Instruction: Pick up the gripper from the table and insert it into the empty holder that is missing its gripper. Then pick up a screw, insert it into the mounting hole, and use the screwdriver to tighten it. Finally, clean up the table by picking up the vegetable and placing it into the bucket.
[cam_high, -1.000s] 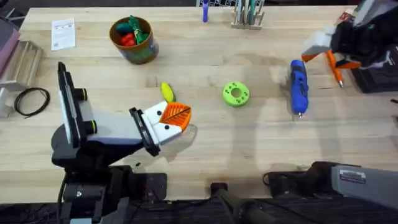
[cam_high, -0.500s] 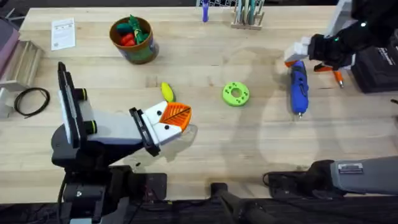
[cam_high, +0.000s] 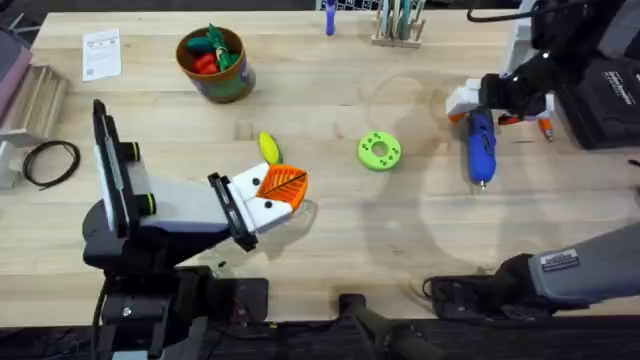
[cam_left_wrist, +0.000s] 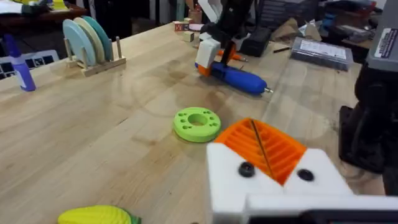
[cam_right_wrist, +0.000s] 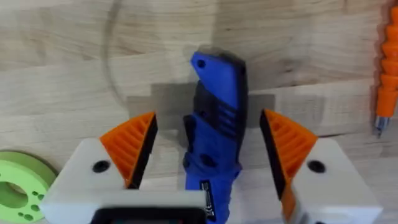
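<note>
The screwdriver (cam_high: 480, 145) lies on the tabletop (cam_high: 330, 230) at the frame's right. We see the right gripper (cam_high: 478, 100) spread wide over its rear end, an orange pad (cam_right_wrist: 134, 146) on each side, not touching it. The left gripper (cam_high: 272, 195), lower left, looks closed and empty, the corn (cam_high: 269, 148) just above it.

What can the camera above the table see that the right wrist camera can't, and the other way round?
Only overhead: the bucket, the corn, the left gripper.

Only right wrist: close up, the orange pads stand open on either side of the screwdriver, not touching it.

Both: the screwdriver, the green ring, the thin orange tool, the right gripper.
</note>
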